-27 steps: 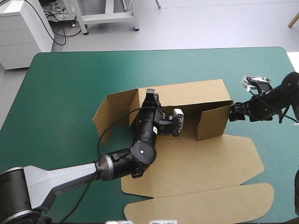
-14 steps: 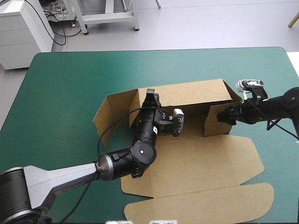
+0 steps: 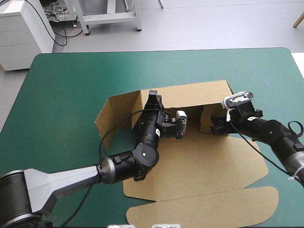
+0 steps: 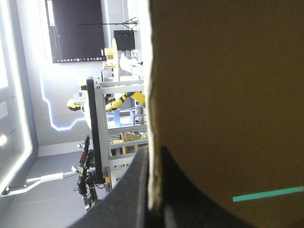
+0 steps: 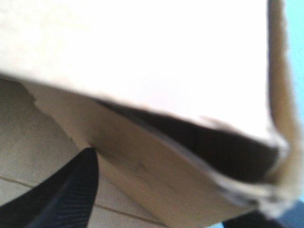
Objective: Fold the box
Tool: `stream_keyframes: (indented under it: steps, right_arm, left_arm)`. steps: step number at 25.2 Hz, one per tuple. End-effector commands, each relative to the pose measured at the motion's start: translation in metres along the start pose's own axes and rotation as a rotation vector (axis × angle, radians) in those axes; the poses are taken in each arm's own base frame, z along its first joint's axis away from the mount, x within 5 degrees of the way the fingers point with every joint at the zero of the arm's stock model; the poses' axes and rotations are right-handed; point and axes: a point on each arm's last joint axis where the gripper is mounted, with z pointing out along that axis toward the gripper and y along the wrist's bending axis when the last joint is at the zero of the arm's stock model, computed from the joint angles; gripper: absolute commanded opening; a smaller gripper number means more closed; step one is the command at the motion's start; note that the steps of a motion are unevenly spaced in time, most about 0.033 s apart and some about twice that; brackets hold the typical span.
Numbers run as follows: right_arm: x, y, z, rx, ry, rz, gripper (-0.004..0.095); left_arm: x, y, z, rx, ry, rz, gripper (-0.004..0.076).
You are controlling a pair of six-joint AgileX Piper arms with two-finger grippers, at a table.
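The brown box (image 3: 204, 161) lies in the middle of the table with its back wall (image 3: 190, 97) raised. My left gripper (image 3: 153, 97) is at that wall's top edge near its left end. In the left wrist view the board (image 4: 228, 95) stands between the fingers of the left gripper (image 4: 152, 156), which is shut on it. The right end flap (image 3: 209, 116) is swung inward in front of the back wall. My right gripper (image 3: 216, 127) is at this flap's lower edge. In the right wrist view the right gripper (image 5: 159, 187) has its fingers (image 5: 71, 190) apart, with the flap's edge (image 5: 156, 156) across them.
A left end flap (image 3: 111, 114) stands angled outward. The lid panel (image 3: 204, 209) lies flat toward the near edge. Bare teal-green cover (image 3: 71, 85) stretches to the left and far side.
My right gripper has moved left toward the box's middle, swinging the right end flap inward. The left arm and the back wall have stayed still.
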Motion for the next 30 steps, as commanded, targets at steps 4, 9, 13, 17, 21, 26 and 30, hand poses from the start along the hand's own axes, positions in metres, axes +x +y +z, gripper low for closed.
stream_keyframes:
  steps: [4,9,13,17,21,26,30]
  right_arm:
    - [-0.02,0.005,-0.009,0.056,-0.136,0.01,-0.0012]
    - [-0.021,0.005,-0.009,0.059,-0.138,0.01,-0.002]
    - [-0.022,0.003,-0.01,0.074,-0.15,0.011,-0.002]
    - [-0.025,0.001,-0.01,0.102,-0.185,0.053,-0.002]
    - [-0.032,-0.007,-0.011,0.176,-0.251,0.08,-0.002]
    - [-0.051,-0.018,-0.005,0.248,-0.318,0.072,-0.002]
    - [-0.068,-0.026,0.014,0.274,-0.333,0.074,-0.002]
  left_arm:
    - [0.003,0.023,-0.009,-0.076,-0.01,-0.03,-0.0008]
    - [-0.002,0.021,-0.009,-0.051,-0.062,-0.028,0.009]
    - [-0.003,0.021,-0.009,-0.047,-0.075,-0.099,0.0449]
    - [-0.005,0.021,-0.011,-0.046,-0.083,-0.104,0.0547]
    - [-0.013,0.02,-0.02,-0.053,-0.099,-0.097,0.0547]
    - [-0.023,0.018,-0.03,-0.062,-0.119,-0.087,0.0547]
    - [-0.025,0.017,-0.033,-0.064,-0.124,-0.085,0.0547]
